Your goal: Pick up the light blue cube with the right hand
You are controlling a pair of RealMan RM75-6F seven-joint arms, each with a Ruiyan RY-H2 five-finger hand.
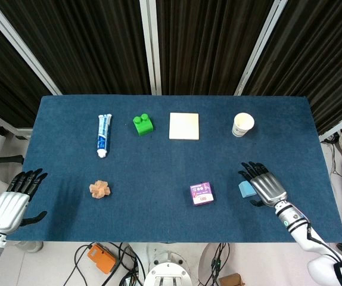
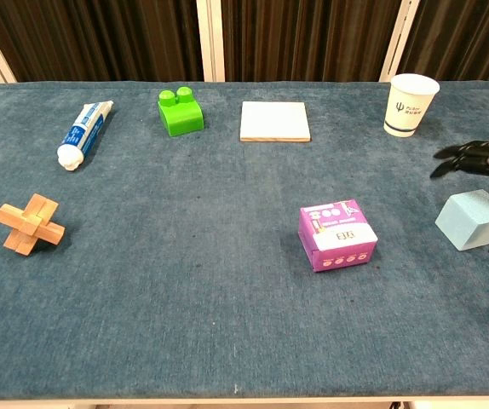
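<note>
The light blue cube (image 2: 474, 219) sits on the blue table (image 1: 159, 173) near its right front; in the head view most of its top shows. My right hand (image 1: 265, 184) is low at the cube's right side with fingers and thumb around it, covering only its right edge from above. In the chest view its dark fingertips (image 2: 470, 157) reach in from the right edge above the cube, and the thumb tip shows beside the cube's lower right. I see no grip on the cube. My left hand (image 1: 13, 204) rests open off the table's front left corner.
A purple box (image 1: 201, 193) lies just left of the cube. A paper cup (image 1: 242, 124), a pale square tile (image 1: 184, 126), a green brick (image 1: 142, 124) and a toothpaste tube (image 1: 103, 135) line the back. A wooden puzzle (image 1: 100, 189) sits front left.
</note>
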